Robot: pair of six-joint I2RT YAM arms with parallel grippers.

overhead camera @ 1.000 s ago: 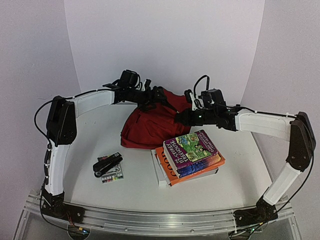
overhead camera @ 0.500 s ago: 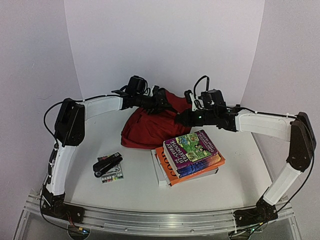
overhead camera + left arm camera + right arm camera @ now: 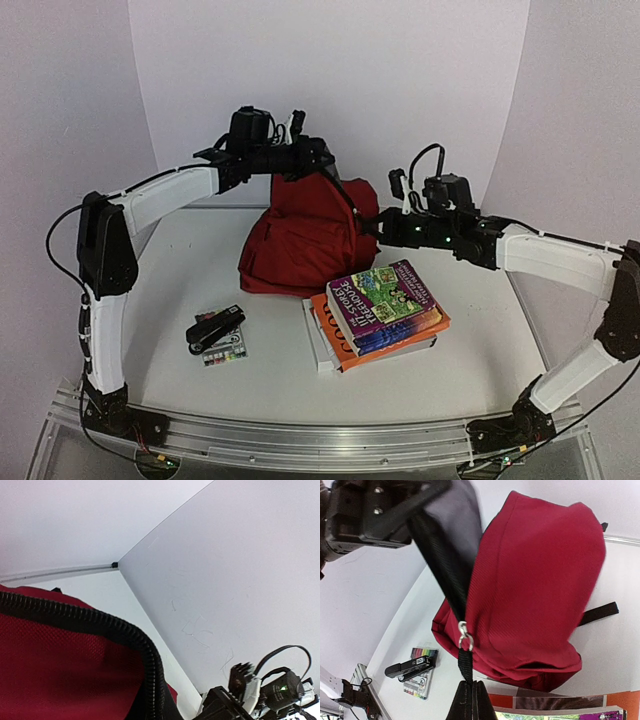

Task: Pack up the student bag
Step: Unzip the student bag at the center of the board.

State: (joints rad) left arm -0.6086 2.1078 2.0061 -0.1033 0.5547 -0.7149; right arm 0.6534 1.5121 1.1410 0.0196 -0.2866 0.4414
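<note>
The student bag point(image 3: 300, 240), dark red with black zippers, stands at the back middle of the table with its top pulled up. My left gripper point(image 3: 318, 160) is shut on the bag's upper edge beside the grey lining point(image 3: 452, 515). In the left wrist view red fabric point(image 3: 60, 670) and black zipper teeth point(image 3: 150, 665) show; its own fingers are out of frame. My right gripper point(image 3: 368, 226) is at the bag's right side. In the right wrist view the right gripper point(image 3: 470, 695) is shut on the black zipper pull strap point(image 3: 465, 662), which hangs from a metal ring.
A stack of books point(image 3: 385, 310) lies in front of the bag to the right. A black stapler point(image 3: 215, 327) rests on a pack of coloured markers point(image 3: 225, 350) at the front left. White walls close the back and both sides.
My left gripper closed on the bag's top edge and rose, lifting that edge so the bag stands taller. My right gripper stayed shut and shifted slightly right.
</note>
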